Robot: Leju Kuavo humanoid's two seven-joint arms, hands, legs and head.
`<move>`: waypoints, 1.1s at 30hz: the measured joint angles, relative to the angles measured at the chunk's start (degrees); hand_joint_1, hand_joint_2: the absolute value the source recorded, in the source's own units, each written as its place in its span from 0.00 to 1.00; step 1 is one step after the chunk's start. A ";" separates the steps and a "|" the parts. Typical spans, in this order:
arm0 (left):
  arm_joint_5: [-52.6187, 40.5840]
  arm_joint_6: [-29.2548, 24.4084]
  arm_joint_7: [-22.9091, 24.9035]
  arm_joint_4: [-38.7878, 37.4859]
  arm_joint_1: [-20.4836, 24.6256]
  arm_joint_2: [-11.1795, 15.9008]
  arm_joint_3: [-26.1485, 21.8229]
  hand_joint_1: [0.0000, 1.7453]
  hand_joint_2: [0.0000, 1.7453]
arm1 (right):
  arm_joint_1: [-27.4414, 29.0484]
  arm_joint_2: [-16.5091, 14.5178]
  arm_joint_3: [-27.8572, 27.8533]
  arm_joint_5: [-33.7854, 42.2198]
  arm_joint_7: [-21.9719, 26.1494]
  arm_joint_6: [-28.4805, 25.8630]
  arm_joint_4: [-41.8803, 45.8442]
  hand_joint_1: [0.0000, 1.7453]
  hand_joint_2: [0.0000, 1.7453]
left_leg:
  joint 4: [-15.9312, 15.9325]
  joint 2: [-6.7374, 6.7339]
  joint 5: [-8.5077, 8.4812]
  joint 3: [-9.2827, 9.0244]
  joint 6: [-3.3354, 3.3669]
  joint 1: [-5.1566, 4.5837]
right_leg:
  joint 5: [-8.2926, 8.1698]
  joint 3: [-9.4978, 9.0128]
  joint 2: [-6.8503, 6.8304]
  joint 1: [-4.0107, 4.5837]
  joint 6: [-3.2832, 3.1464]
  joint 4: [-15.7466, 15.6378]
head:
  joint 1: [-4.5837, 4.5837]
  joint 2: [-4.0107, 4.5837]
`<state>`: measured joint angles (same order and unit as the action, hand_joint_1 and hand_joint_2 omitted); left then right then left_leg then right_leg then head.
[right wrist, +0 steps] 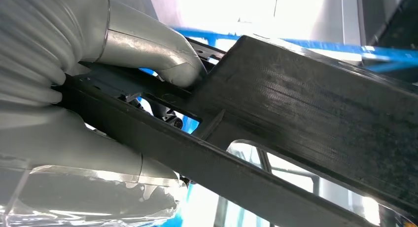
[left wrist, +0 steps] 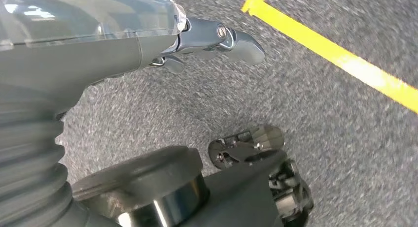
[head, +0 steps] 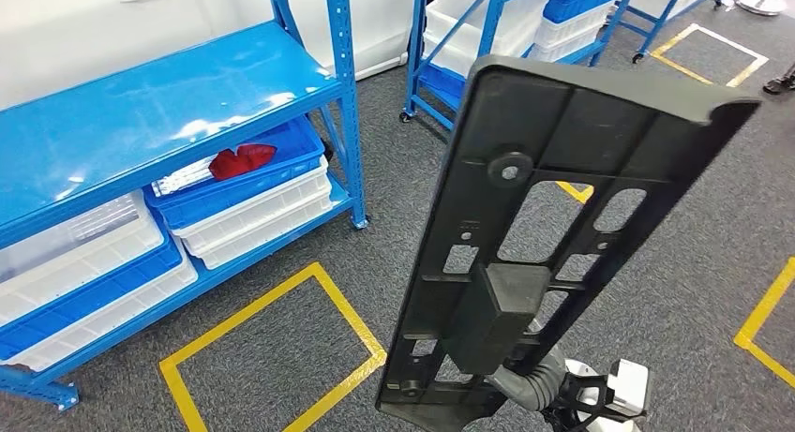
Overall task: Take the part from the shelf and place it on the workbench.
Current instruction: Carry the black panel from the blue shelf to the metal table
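The part [head: 525,235] stands tilted in the foreground, right of centre, its lower end in the right robot hand [right wrist: 113,89] and its upper end leaning away to the right. The shelf [head: 159,113] stands to the left of the part, on the floor [head: 675,263]. Stacked bins [head: 253,202] sit on its lower level. A taped rectangle [head: 272,357] lies on the floor in front of the shelf. A second rack [head: 497,38] stands behind the part. The left robot hand [left wrist: 212,40] hangs above the floor, fingers apart.
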<state>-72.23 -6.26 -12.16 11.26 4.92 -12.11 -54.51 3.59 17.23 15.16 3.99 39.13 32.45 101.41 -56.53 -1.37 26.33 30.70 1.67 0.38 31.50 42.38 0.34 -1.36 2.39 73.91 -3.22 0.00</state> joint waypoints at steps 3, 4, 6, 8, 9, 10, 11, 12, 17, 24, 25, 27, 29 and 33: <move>0.00 0.19 0.01 0.00 0.23 -0.04 -0.01 0.00 1.00 | 1.17 -0.20 -1.85 -0.15 -0.05 -0.39 2.86 1.00 1.00 | -0.09 -2.17 0.30 -0.17 -0.33 -0.02 | -3.77 -4.00 -1.34 -0.13 0.01 -6.55 | 0.00 0.00; 0.01 0.22 0.01 0.00 0.34 -0.05 -0.01 0.00 1.00 | 1.26 -0.20 -2.39 -0.17 -0.07 -0.46 3.60 1.00 1.00 | -0.11 -2.77 0.47 -0.33 -0.58 -0.17 | -5.00 -6.38 -2.72 0.06 -0.32 -10.66 | 0.00 0.00; 0.00 0.25 0.01 0.00 0.48 -0.06 -0.01 0.00 1.00 | 1.33 -0.21 -3.24 -0.17 -0.10 -0.54 4.72 1.00 1.00 | -0.13 -3.87 0.80 -0.70 -1.20 -0.42 | -6.08 -9.11 -4.59 0.48 -1.16 -15.69 | 0.00 0.00; -0.12 0.27 0.03 0.00 0.65 -0.06 -0.01 0.00 1.00 | 1.50 -0.22 -3.84 -0.32 -0.17 -0.55 5.41 1.00 1.00 | 0.03 -5.00 0.97 -1.13 -1.91 -0.48 | -6.01 -9.02 -3.94 0.74 -1.93 -16.13 | -0.01 0.00; -0.23 0.29 0.08 0.00 0.78 -0.06 -0.01 0.00 1.00 | 1.66 -0.22 -4.11 -0.45 -0.24 -0.56 5.74 1.00 1.00 | -0.02 -5.12 1.15 -1.25 -2.30 -0.39 | -6.14 -9.01 -3.24 0.61 -2.30 -16.26 | -0.02 0.00; -0.36 0.32 0.12 0.00 0.92 -0.07 -0.01 0.00 1.00 | 1.77 -0.22 -4.34 -0.60 -0.31 -0.57 6.13 1.00 1.00 | -0.62 -4.29 1.76 -1.15 -2.63 -0.30 | -6.31 -9.03 -2.60 0.48 -2.66 -16.45 | -0.02 0.00; -0.48 0.34 0.17 0.00 1.04 -0.07 -0.01 0.00 1.00 | 1.85 -0.22 -4.53 -0.72 -0.41 -0.57 6.52 1.00 1.00 | -2.26 -2.93 2.98 -0.56 -2.91 -0.22 | -6.50 -9.09 -1.96 0.34 -3.01 -16.65 | -0.02 0.00; -0.55 0.36 0.22 0.00 1.08 -0.08 0.00 0.00 1.00 | 1.91 -0.22 -4.75 -0.84 -0.60 -0.54 6.88 1.00 1.00 | -5.23 -1.23 4.83 0.67 -3.10 -0.12 | -6.62 -9.12 -1.36 0.24 -3.32 -16.77 | -0.02 0.00; -0.60 0.35 0.37 0.00 0.97 -0.03 -0.01 0.00 1.00 | 2.34 -0.22 -5.50 -1.02 -1.13 -0.33 7.58 1.00 1.00 | -15.36 1.20 7.48 5.71 -2.77 -0.18 | -6.66 -8.86 2.47 0.89 -3.75 -16.44 | -0.02 0.00; -0.56 0.30 0.50 0.00 1.29 -0.03 0.01 0.00 1.00 | 3.19 -0.32 -6.63 -1.05 -1.27 0.14 8.62 1.00 1.00 | -0.16 4.82 0.81 -0.65 -1.02 -0.31 | -7.03 -8.03 6.73 0.43 -2.07 -16.05 | -0.02 0.00; -0.54 0.30 0.57 0.00 1.30 -0.05 0.00 0.00 1.00 | 3.44 -0.39 -6.88 -1.06 -1.31 0.25 8.81 1.00 1.00 | 0.21 4.21 0.59 -0.87 -0.71 -0.23 | -6.83 -7.86 6.02 0.49 -1.80 -15.74 | -0.01 0.00; -0.45 0.32 0.67 0.00 1.25 -0.12 -0.01 0.00 1.00 | 3.67 -0.53 -7.22 -1.12 -1.50 0.39 9.19 1.00 1.00 | 0.86 2.75 0.24 -1.21 -0.13 0.00 | -4.55 -6.04 2.84 0.55 -1.35 -11.95 | -0.01 0.00; -0.34 0.31 0.69 0.00 0.91 -0.11 -0.01 0.00 1.00 | 3.89 -0.81 -7.36 -1.35 -1.83 0.47 9.42 1.00 1.00 | 0.93 1.17 0.34 -1.27 0.13 -0.15 | -0.92 -2.30 0.46 0.27 -0.77 -4.46 | -0.01 0.00; 0.00 0.10 0.50 0.00 0.48 -0.15 -0.03 0.00 1.00 | 4.64 -1.38 -7.77 -1.86 -2.19 0.80 9.88 1.00 1.00 | 0.77 -1.73 0.88 -1.55 -0.27 -0.22 | -2.73 -2.29 -0.77 -0.41 -0.09 -4.03 | 0.00 0.00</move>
<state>-72.23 -6.16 -11.66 11.26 5.40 -12.26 -54.54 8.23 15.85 7.39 2.13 36.94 33.24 111.28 -55.76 -3.11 27.21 29.15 1.40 0.16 28.77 40.09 -0.43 -1.77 2.30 69.88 -3.21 0.00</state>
